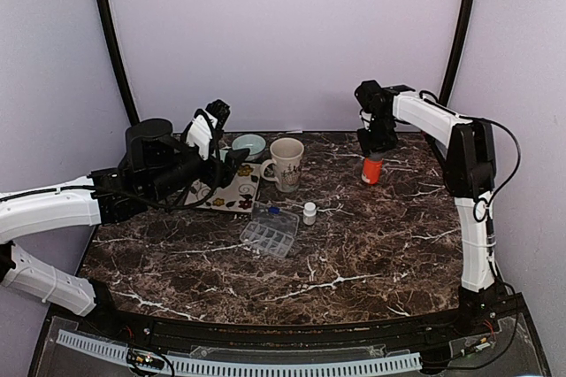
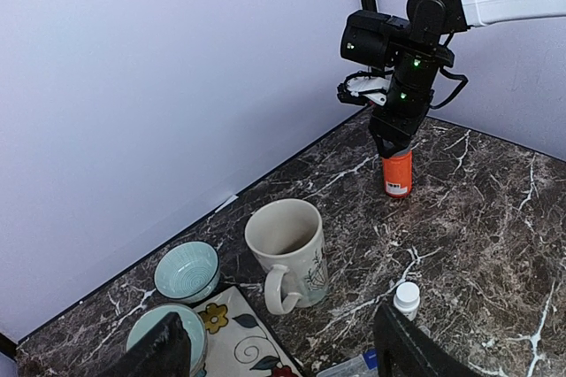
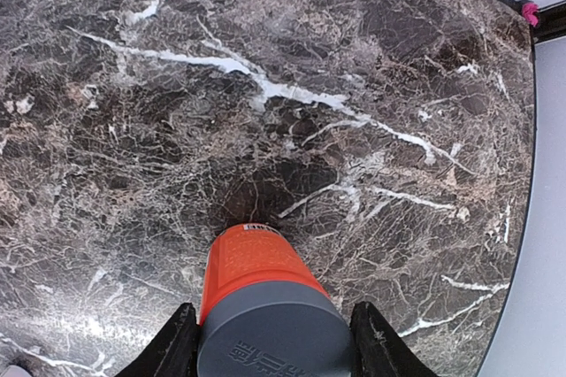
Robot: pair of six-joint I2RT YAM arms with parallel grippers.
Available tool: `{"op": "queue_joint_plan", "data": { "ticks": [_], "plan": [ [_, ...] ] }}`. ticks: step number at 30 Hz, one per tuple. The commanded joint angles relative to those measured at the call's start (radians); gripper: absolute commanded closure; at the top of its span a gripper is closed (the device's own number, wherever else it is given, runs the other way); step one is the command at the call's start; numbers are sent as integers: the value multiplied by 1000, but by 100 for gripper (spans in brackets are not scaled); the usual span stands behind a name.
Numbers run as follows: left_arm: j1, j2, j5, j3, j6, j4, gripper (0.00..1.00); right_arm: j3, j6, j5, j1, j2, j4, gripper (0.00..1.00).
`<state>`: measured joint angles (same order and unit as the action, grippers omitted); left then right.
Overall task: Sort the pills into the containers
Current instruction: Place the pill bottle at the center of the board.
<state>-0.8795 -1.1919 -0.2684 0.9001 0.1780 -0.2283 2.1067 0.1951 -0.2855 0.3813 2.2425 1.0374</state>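
Note:
An orange bottle [image 1: 372, 170] [image 2: 397, 173] [image 3: 256, 280] with a grey cap stands upright on the marble table at the back right. My right gripper [image 1: 375, 154] [image 3: 270, 342] comes down over it, its fingers pressed on both sides of the cap. A clear compartment box [image 1: 269, 233] lies mid-table, with a small blue piece [image 1: 274, 210] at its far edge. A small white bottle [image 1: 309, 212] [image 2: 406, 297] stands just right of the box. My left gripper [image 1: 225, 136] [image 2: 281, 342] hangs open above the floral mat, holding nothing. I cannot make out any loose pills.
A cream mug [image 1: 286, 164] [image 2: 287, 249] stands behind the box. A teal bowl [image 1: 248, 145] [image 2: 187, 271] sits behind the floral mat [image 1: 232, 189] [image 2: 239, 342], and a second teal bowl [image 2: 164, 328] rests on the mat. Purple walls close in the back and sides.

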Motion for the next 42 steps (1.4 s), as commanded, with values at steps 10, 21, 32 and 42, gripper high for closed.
{"op": "queue_joint_plan", "data": {
  "ticks": [10, 21, 32, 42],
  "plan": [
    [7, 37, 7, -13, -20, 10, 26, -80, 15, 11, -1, -15, -73, 67],
    [7, 40, 15, -14, -15, 10, 26, -116, 33, 19, 1, -56, -89, 46],
    [7, 38, 23, -8, -20, 9, 26, -120, 41, 35, 7, -85, -96, 36],
    [6, 34, 24, 4, -24, 24, 26, -99, 46, 0, 13, -109, -93, 30]
  ]
}}
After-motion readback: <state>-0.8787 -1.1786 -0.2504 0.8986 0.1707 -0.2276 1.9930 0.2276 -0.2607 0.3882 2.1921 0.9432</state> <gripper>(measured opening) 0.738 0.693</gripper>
